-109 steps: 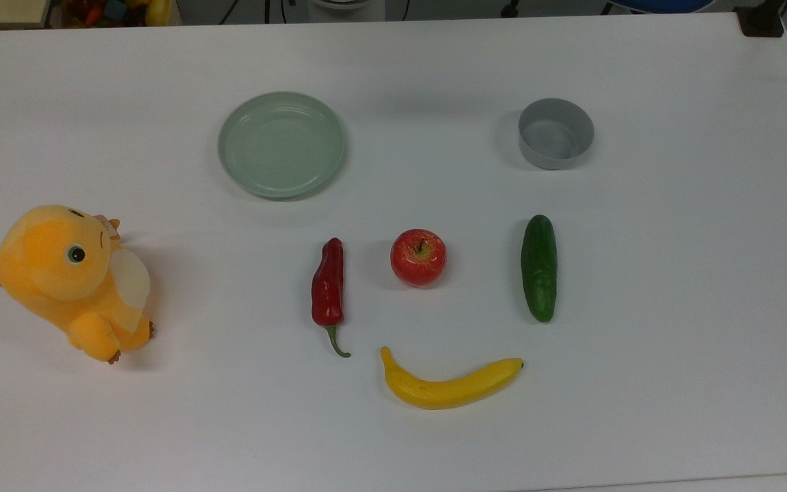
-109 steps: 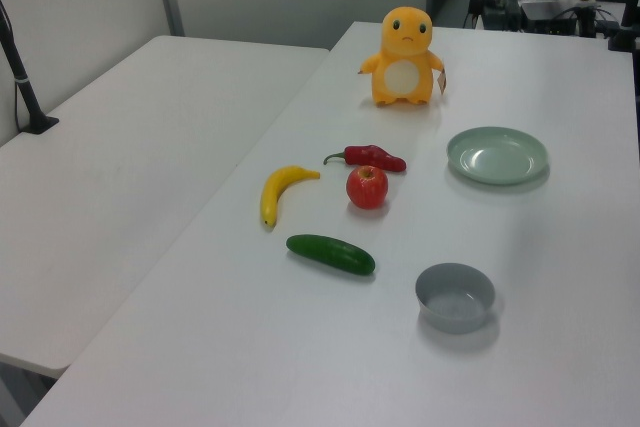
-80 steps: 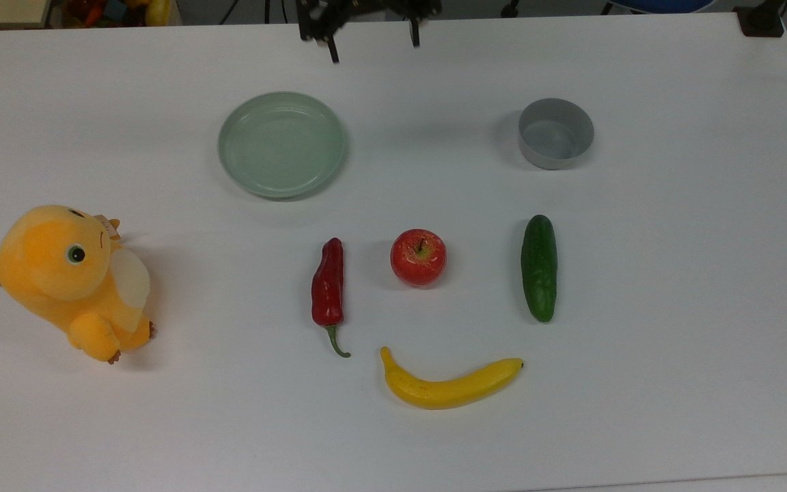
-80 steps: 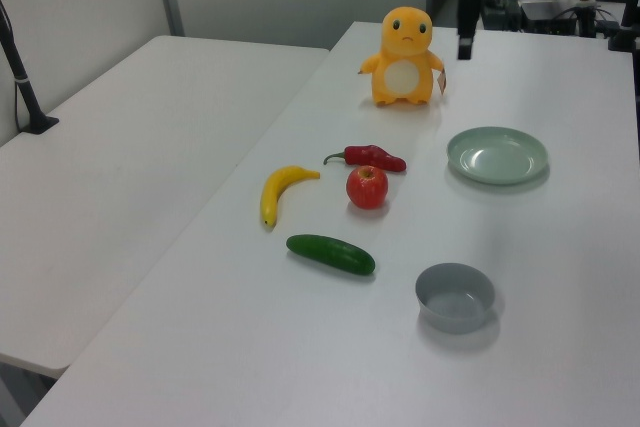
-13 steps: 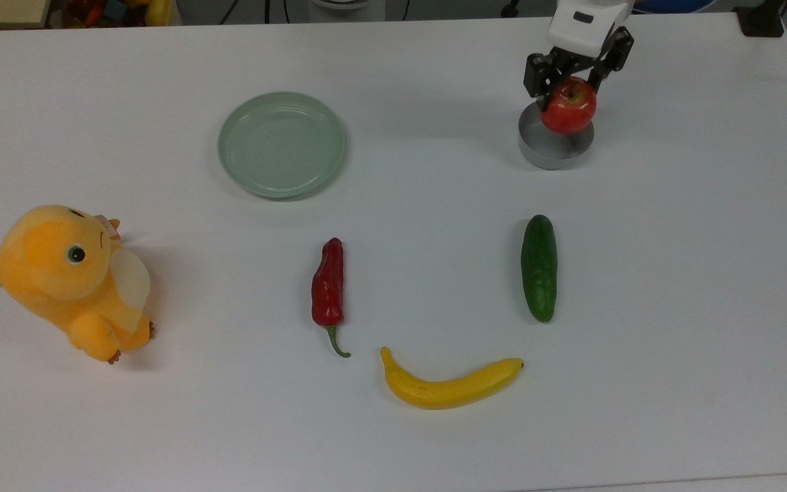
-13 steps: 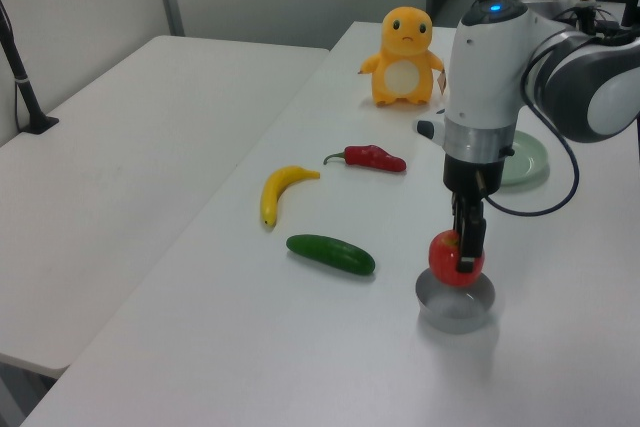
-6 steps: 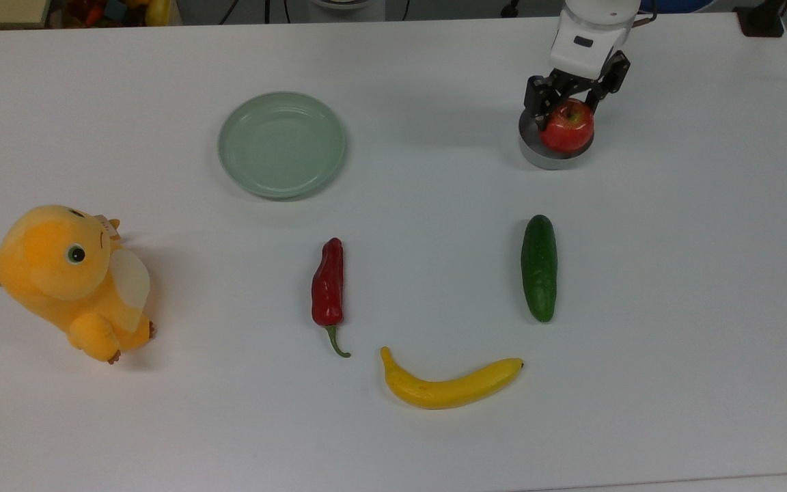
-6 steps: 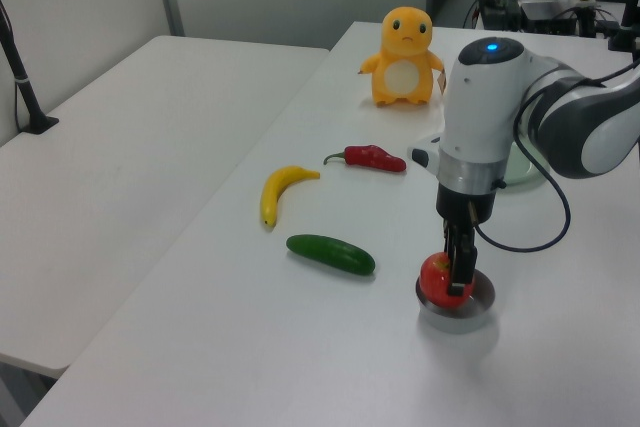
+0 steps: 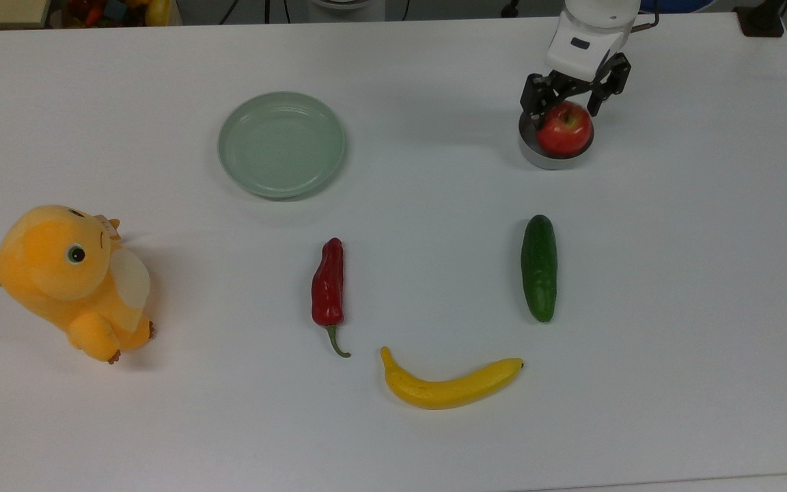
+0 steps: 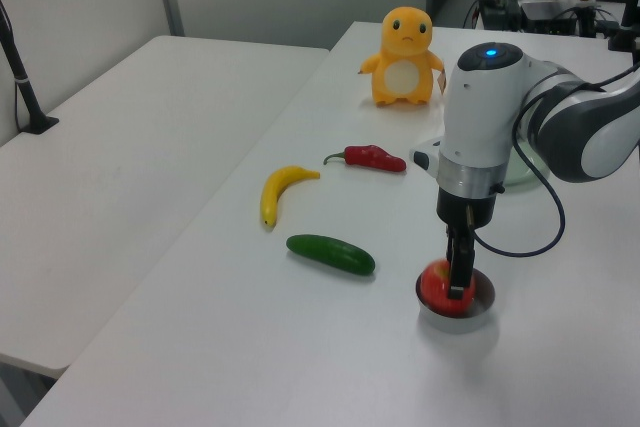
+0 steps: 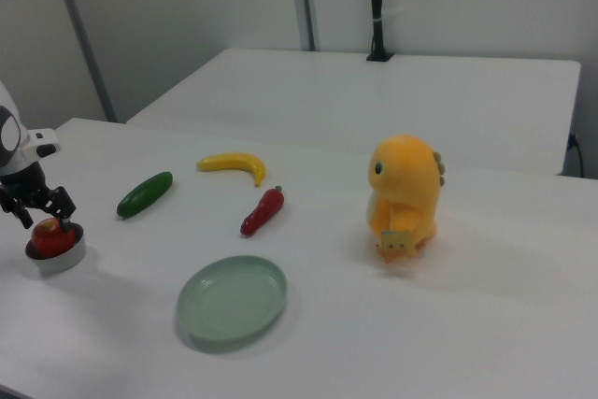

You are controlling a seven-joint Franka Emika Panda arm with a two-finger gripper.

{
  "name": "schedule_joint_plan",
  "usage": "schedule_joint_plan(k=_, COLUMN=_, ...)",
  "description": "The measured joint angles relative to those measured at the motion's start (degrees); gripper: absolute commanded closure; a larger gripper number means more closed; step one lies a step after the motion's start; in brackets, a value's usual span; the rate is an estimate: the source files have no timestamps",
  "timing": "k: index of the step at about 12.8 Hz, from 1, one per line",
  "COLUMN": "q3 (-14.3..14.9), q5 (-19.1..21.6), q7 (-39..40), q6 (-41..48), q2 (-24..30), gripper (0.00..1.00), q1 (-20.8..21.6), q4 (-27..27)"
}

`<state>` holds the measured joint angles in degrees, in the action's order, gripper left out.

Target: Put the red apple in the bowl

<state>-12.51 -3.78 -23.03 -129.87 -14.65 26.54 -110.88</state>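
Red apple (image 9: 564,128) seated in grey bowl (image 9: 549,158), at one o'clock in the top view. Gripper (image 9: 572,96) spread wide, fingers either side, apparently let go. Release step, seemingly finished. Next: straight lift clear, without knocking bowl or fruit.

red apple (image 9: 563,129) now inside bowl (image 9: 535,154)

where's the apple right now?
The red apple sits in the grey bowl at the top view's upper right, up-table from the cucumber. The gripper is just above it, fingers spread to either side.
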Motion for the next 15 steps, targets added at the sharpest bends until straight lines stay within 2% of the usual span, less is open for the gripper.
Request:
schedule_joint_plan(k=4, q3=0.0, q5=0.0, q7=-0.54, q6=0.03, q2=0.15, gripper=0.0, q1=-0.31, q4=0.16)
schedule_joint_plan(k=7, q3=0.0, q5=0.0, q7=-0.73, q6=4.24, q2=1.84, gripper=0.0, q1=-0.79, q4=1.85)
schedule_joint_plan(k=12, q3=0.28, q5=0.0, q7=-1.11, q6=18.02, q2=9.55, gripper=0.0, q1=-4.56, q4=8.98)
schedule_joint_plan(k=15, q3=1.83, q5=0.0, q7=-1.11, q6=21.9, q2=13.78, gripper=0.0, q1=-7.43, q4=11.1)
